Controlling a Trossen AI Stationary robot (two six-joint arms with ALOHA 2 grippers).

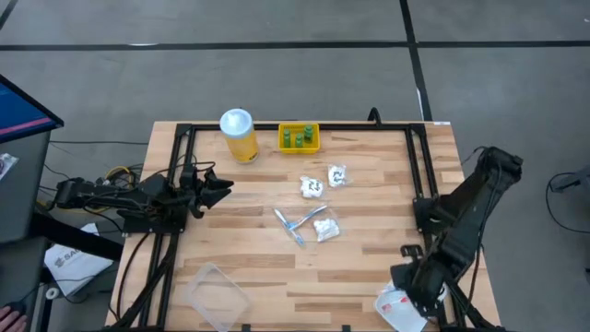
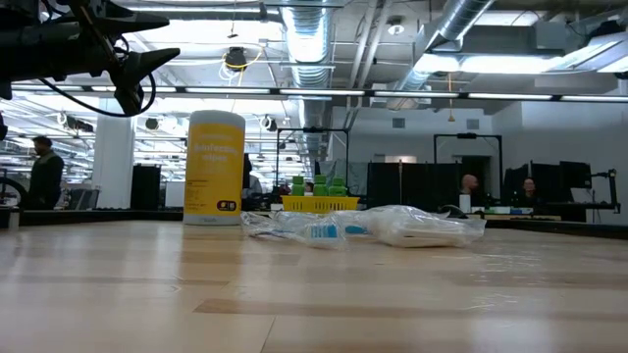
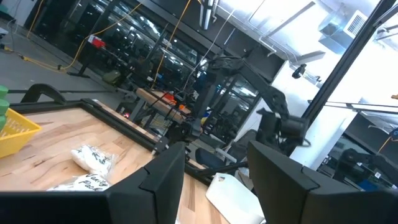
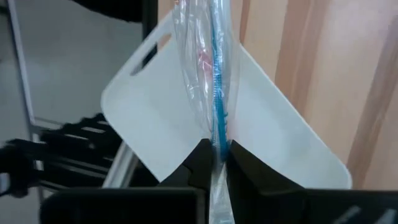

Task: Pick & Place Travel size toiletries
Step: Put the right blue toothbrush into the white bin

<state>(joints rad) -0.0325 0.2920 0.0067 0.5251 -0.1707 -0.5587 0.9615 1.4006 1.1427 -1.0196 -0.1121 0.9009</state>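
Wooden table (image 1: 369, 267) under both arms, white board (image 4: 155, 130) at its near right corner, right gripper (image 4: 214, 158) above it clamped on a clear-wrapped blue stick (image 4: 217, 93), left gripper (image 1: 217, 187) with fingers parted at the left edge, white packets (image 1: 313, 187) mid-table, green pieces (image 1: 297, 138) in the yellow tray (image 1: 281, 146).

jar (image 1: 238, 135) stands just left of tray (image 1: 299, 138) at the table's (image 1: 369, 249) far edge; packets (image 1: 324, 181) and sticks (image 1: 297, 224) lie nearer than the tray.
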